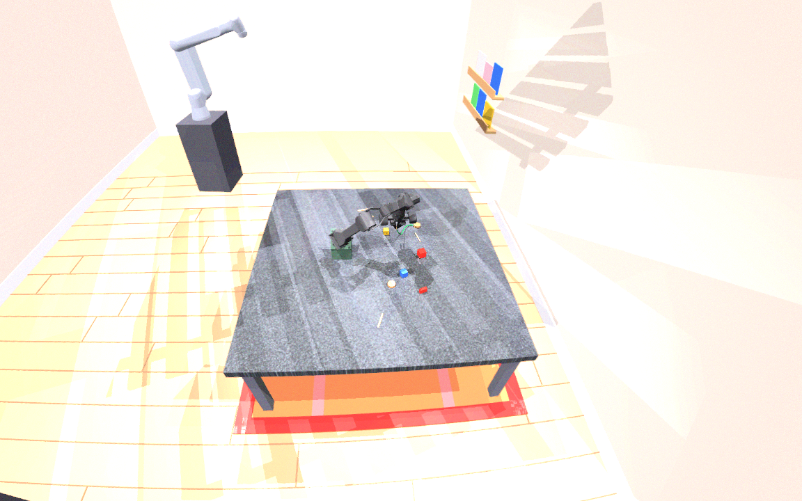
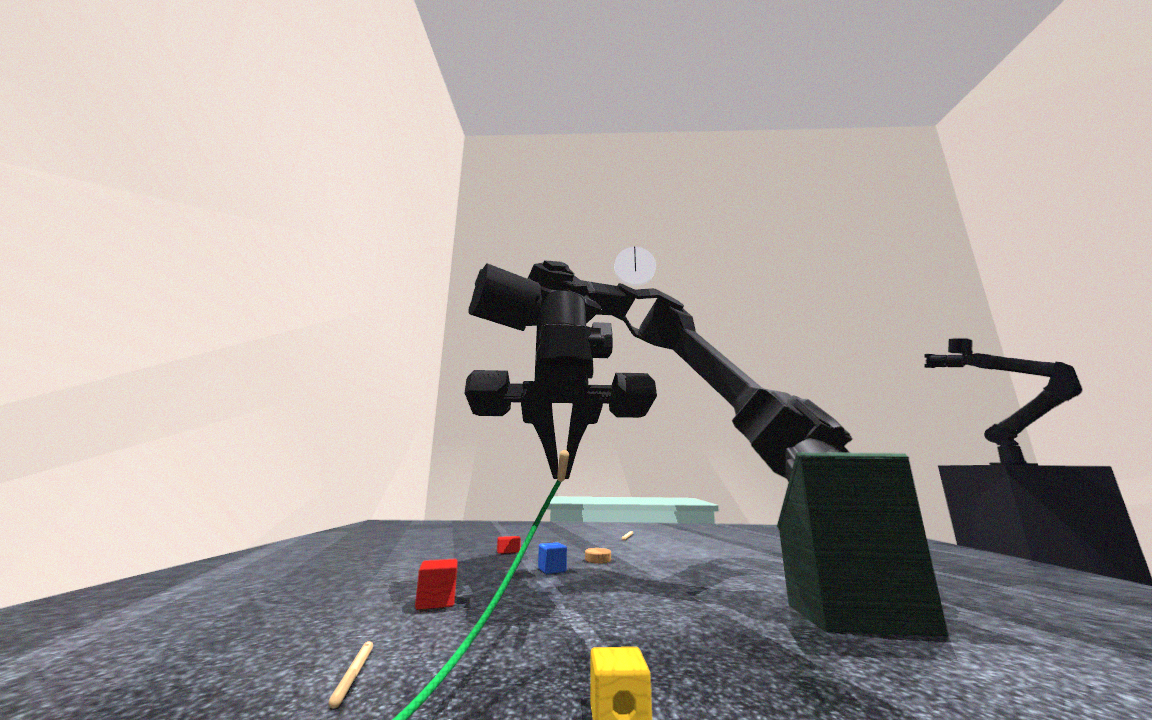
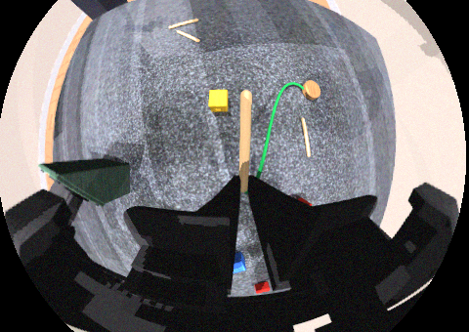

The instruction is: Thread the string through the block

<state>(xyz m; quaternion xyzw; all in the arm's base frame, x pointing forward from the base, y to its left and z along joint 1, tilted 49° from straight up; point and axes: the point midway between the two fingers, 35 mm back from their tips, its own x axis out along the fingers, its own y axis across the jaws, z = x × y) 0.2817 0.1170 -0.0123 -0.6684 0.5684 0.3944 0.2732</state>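
My gripper (image 2: 561,474) (image 3: 242,180) is shut on the wooden stick (image 2: 563,464) (image 3: 245,132), near its string end, and holds it above the table. In the wrist view the stick points away from the fingertips. The green string (image 2: 495,601) (image 3: 272,127) (image 1: 405,227) hangs from the stick down to the round wooden button (image 3: 312,90) (image 1: 417,225). The yellow block (image 2: 619,671) (image 3: 218,100) (image 1: 386,231) stands on the table, beside the string and apart from the stick. Its round hole shows in the side facing the exterior camera. No string shows in the hole.
A loose stick (image 2: 351,674) (image 3: 306,137) lies near the button. Two more sticks (image 3: 184,23) (image 3: 188,36) lie beyond the block. A red cube (image 1: 421,252) (image 2: 436,584), a blue cube (image 1: 403,273) (image 2: 552,557), a small red block (image 1: 422,289) and another round wooden piece (image 1: 390,283) (image 2: 598,555) are also on the table.
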